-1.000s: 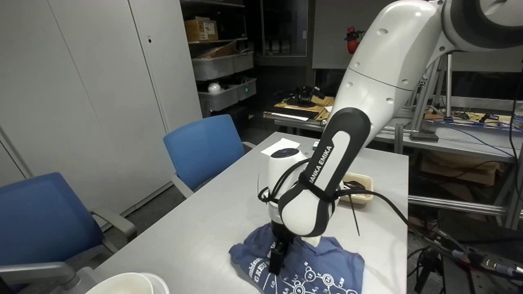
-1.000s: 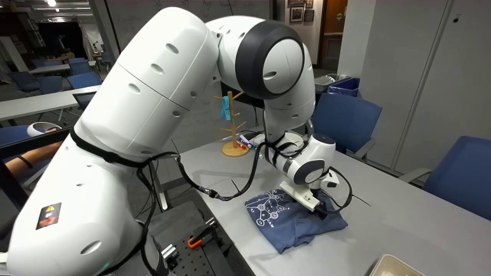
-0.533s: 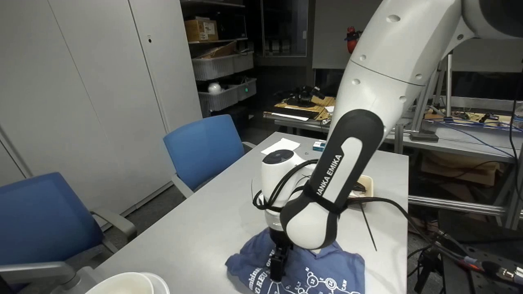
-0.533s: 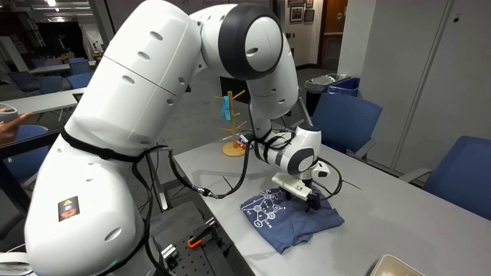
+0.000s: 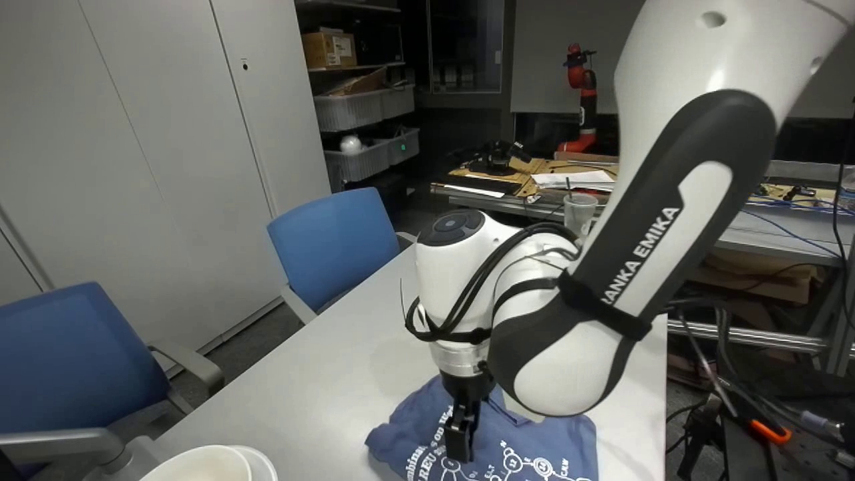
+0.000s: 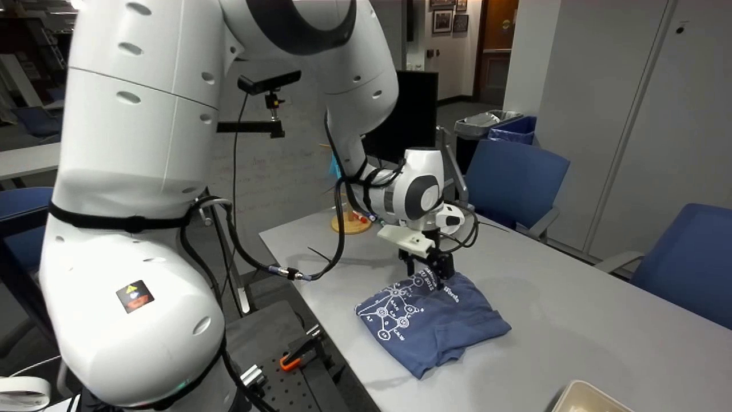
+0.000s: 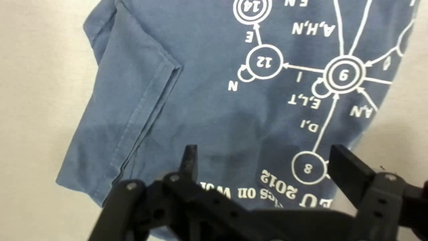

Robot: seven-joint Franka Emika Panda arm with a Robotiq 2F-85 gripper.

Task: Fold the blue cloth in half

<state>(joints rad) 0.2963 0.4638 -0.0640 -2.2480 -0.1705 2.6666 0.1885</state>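
Note:
The blue cloth [image 5: 554, 444] is a T-shirt-like fabric with a white printed diagram and lettering. It lies on the grey table in both exterior views [image 6: 437, 329]. In the wrist view the cloth [image 7: 207, 97] fills most of the picture; a hemmed sleeve-like part lies at the left and a crease cuts across the lettering. My gripper [image 7: 262, 150] is open and empty, its fingers [image 7: 351, 177] wide apart over the lettered end. In an exterior view the gripper [image 6: 426, 276] hangs above the cloth's far part, pointing down, apparently apart from it.
The grey table [image 6: 549, 326] extends around the cloth. A beige container [image 6: 589, 397] stands at the near edge. A wooden peg stand [image 6: 350, 223] stands behind the arm. White bowls [image 5: 200, 464] sit at a table corner. Blue chairs [image 5: 337, 247] stand along one side.
My gripper has risen from down at the cloth to above it and shifted sideways toward the lettered end. More lettering shows. The cloth has shifted slightly.

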